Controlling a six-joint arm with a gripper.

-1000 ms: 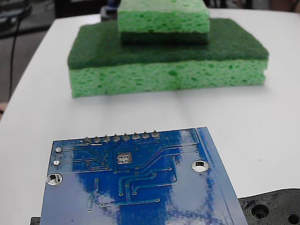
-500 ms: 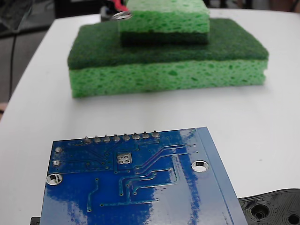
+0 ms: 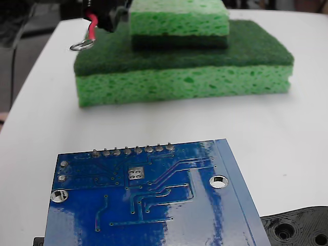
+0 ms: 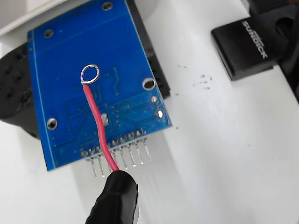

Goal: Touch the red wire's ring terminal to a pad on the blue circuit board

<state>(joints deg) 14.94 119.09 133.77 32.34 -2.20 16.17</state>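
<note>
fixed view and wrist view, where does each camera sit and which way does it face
Fixed view: low at the table's near edge, looking across the blue circuit board toward the stacked green sponges; of the robot only a dark tip holding the red wire with its ring terminal, top left.
Wrist view: on the arm, looking down at the board; the black gripper tip holding the wire shows.
Shared: board, pad, wire, ring.
</note>
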